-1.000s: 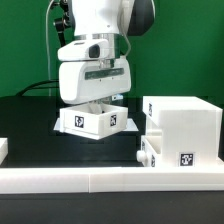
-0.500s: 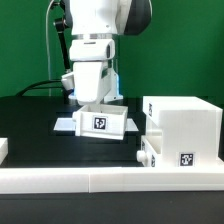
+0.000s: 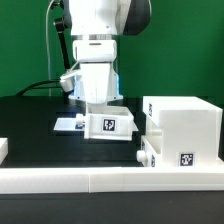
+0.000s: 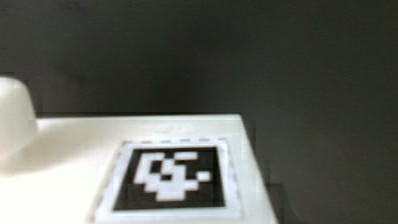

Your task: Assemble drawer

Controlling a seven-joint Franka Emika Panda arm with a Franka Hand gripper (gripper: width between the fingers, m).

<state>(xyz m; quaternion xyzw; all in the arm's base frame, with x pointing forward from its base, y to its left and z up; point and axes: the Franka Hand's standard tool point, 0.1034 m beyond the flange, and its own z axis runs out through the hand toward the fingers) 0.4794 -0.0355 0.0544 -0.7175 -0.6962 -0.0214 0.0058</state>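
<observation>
My gripper points straight down and is shut on a small white open-top tray, which hangs just above the black table with its tag facing the camera. The large boxy white housing stands to the exterior view's right of the tray, a small gap away. A second small tray sits low against the housing's front left corner. In the wrist view a white tagged surface fills the near part, blurred; my fingertips do not show there.
The marker board lies flat on the table behind and left of the held tray. A long low white rail runs along the front. A white piece shows at the left edge. A green wall stands behind.
The gripper has turned with the tray, so the tray's tagged face went from diagonal to square-on. The tray has also shifted toward the exterior view's right, nearer the housing.
</observation>
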